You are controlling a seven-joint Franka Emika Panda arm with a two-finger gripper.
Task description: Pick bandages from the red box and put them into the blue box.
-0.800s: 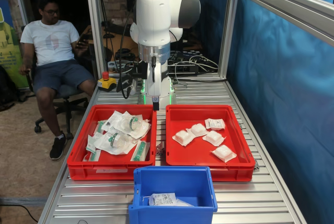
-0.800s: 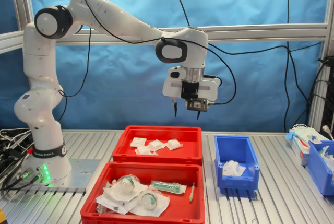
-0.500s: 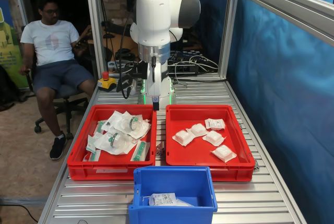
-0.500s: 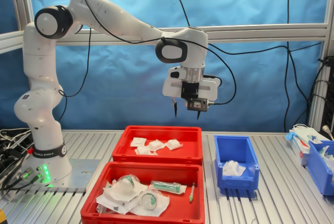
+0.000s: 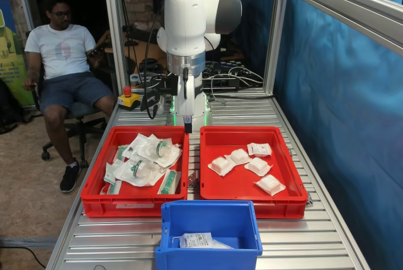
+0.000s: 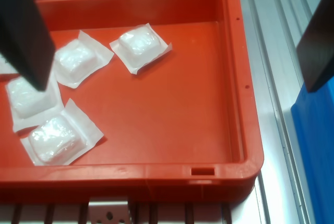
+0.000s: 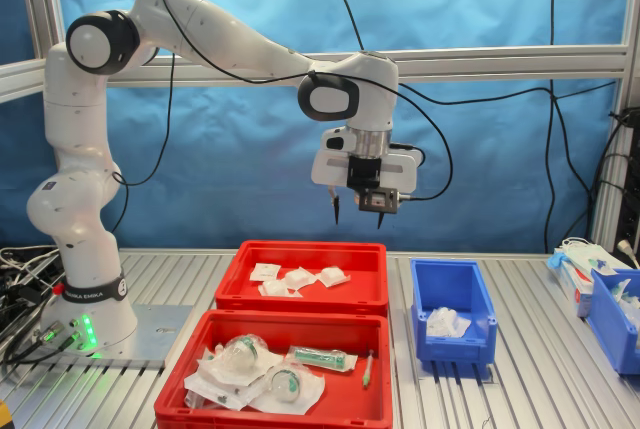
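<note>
The red box (image 5: 297,202) stands on the first exterior view's right and holds several bandages (image 5: 221,165), white puffy square packets. In the second exterior view it is the farther red crate (image 7: 300,299), with bandages (image 7: 300,277) inside. My gripper (image 7: 358,217) hangs high above this box, open and empty. The wrist view shows its two dark fingers (image 6: 26,31) wide apart over the red box (image 6: 156,174) and bandages (image 6: 140,45). The blue box (image 5: 208,206) stands at the table's front with a packet (image 5: 196,240) in it. It also shows in the second exterior view (image 7: 455,344).
A twin red crate (image 5: 91,202) beside the red box holds larger clear packets with green-marked rolls (image 5: 157,149). A seated person (image 5: 63,56) is past the table's far left. Aluminium frame posts (image 5: 115,43) stand behind. Another blue bin (image 7: 612,324) is at the second exterior view's right.
</note>
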